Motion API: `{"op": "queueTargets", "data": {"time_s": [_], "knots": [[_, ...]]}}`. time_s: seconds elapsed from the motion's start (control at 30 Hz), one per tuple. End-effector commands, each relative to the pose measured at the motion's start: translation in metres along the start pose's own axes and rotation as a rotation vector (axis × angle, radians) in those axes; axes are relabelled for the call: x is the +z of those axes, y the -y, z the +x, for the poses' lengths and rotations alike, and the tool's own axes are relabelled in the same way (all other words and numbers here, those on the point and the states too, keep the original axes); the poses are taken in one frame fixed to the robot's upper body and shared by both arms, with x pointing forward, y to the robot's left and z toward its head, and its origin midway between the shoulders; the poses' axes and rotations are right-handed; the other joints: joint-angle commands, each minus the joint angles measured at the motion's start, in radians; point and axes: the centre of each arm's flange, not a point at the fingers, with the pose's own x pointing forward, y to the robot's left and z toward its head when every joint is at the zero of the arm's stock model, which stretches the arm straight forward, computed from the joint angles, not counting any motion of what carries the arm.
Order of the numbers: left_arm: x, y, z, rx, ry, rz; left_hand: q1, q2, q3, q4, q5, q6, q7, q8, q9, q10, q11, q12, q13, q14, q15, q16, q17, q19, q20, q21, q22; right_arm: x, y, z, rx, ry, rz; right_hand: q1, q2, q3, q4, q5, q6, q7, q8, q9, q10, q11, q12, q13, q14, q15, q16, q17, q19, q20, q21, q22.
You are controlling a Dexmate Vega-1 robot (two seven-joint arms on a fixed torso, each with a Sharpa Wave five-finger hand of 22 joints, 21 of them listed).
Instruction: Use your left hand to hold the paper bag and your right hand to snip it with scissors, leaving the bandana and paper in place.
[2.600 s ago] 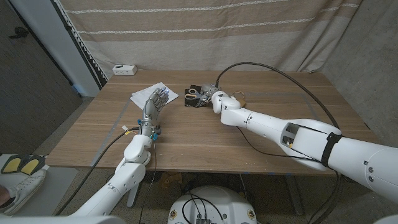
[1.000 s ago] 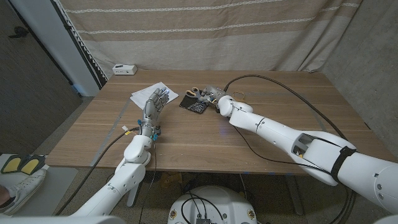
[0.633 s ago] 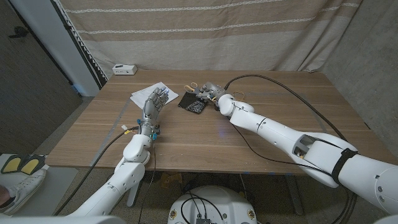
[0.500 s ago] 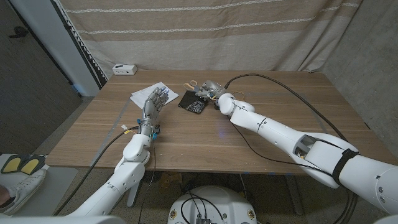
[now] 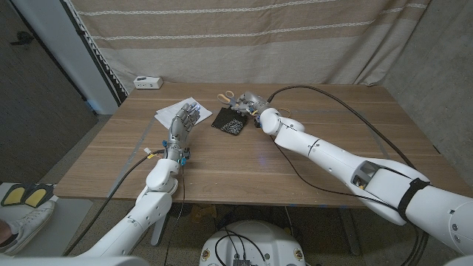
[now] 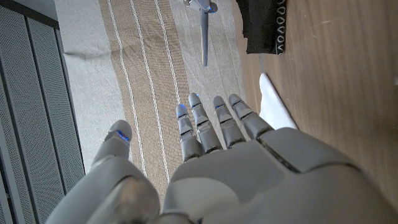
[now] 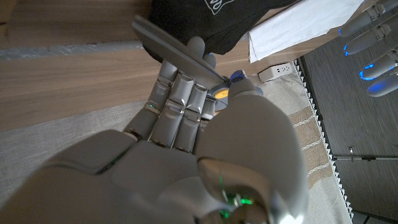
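Scissors [image 5: 225, 96] sitting clamped in the right hand [image 5: 250, 106], just past the far edge of the bandana [image 5: 230, 124]. Showing orange handles in the head view and a grey blade [image 7: 174, 50] poking out past the curled fingers [image 7: 180, 93] toward the bandana's dark cloth [image 7: 205, 18] in the right wrist view. Lying black and flat on the wooden table [image 5: 244, 162], that bandana, and wearing a white print too small to read.

Lying just left of the bandana: white paper [image 5: 194, 103], nothing readable on it. Left hand [image 5: 185, 122] hovering over the paper's near part, fingers spread and straight, gripping nothing. Same story from the left wrist view: hand [image 6: 236, 168] reaching out, paper [image 6: 273, 109] peeking past the fingertips, bandana [image 6: 264, 25] further on, scissors blade [image 6: 204, 37] hanging beside it.

Sitting well away from the bandana, at the table's far left corner: small white box [image 5: 148, 82], label unreadable.
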Motion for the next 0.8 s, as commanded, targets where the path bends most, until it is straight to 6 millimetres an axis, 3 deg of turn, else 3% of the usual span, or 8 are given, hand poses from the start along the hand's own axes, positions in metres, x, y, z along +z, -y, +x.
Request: {"op": "queueTargets", "data": {"time_s": [0.03,0.2,0.23,0.27,0.8], "knots": [[-0.001,0.001,0.000,0.000,0.002,-0.004,0.000,0.003,-0.004,0.000,-0.003,0.004,0.002,-0.001,0.002,0.009,0.003,-0.001,0.003,0.009,-0.145,-0.002,0.005,0.002,-0.097,0.001,0.002,0.003,0.009,-0.006,-0.024,0.012,0.007,0.008,0.006,0.184,0.075,-0.003,0.029,-0.017,-0.006,0.008,0.103,-0.097,0.005,0.002,0.055,-0.106,0.006,-0.001,-0.003,-0.149,0.017,0.004],[0.000,0.001,-0.001,0.001,0.002,-0.003,0.000,0.003,-0.004,-0.001,-0.003,0.004,0.002,-0.001,0.002,0.009,0.003,-0.001,0.003,0.008,-0.146,-0.002,0.005,0.002,-0.097,0.001,0.002,0.004,0.013,-0.009,-0.040,0.007,0.001,0.006,0.006,0.184,0.073,-0.005,0.037,-0.021,-0.017,0.010,0.116,-0.089,0.007,0.004,0.061,-0.106,0.010,-0.005,-0.008,-0.149,0.041,0.007],[0.001,0.001,-0.001,0.001,0.002,-0.001,0.000,0.003,-0.004,-0.001,-0.003,0.004,0.002,-0.001,0.002,0.010,0.003,-0.001,0.003,0.008,-0.146,-0.002,0.005,0.002,-0.097,0.001,0.002,0.004,0.013,-0.010,-0.044,0.008,0.003,0.005,0.006,0.184,0.073,-0.005,0.039,-0.023,-0.019,0.010,0.115,-0.092,0.007,0.007,0.062,-0.105,0.011,-0.006,-0.007,-0.149,0.045,0.007],[0.001,0.001,-0.002,0.001,0.002,0.001,0.000,0.004,-0.004,-0.001,-0.003,0.004,0.002,-0.001,0.002,0.009,0.003,-0.001,0.003,0.009,-0.147,-0.002,0.005,0.002,-0.097,0.001,0.002,0.004,0.014,-0.010,-0.045,0.007,0.011,0.004,0.005,0.183,0.072,-0.006,0.042,-0.022,-0.025,0.009,0.119,-0.114,0.010,0.012,0.065,-0.105,0.014,-0.008,-0.010,-0.149,0.056,0.008],[0.009,0.008,0.001,-0.027,0.018,0.004,0.001,0.004,-0.004,-0.002,-0.004,0.020,-0.001,0.005,0.002,0.025,-0.005,0.004,0.003,0.013,-0.150,-0.001,0.005,0.004,-0.099,0.002,0.001,0.000,0.029,-0.023,-0.083,-0.020,0.024,0.007,0.005,0.186,0.062,-0.007,0.053,-0.009,-0.052,0.025,0.130,-0.123,0.019,0.040,0.076,-0.105,0.028,-0.016,-0.019,-0.149,0.117,0.009]]}}
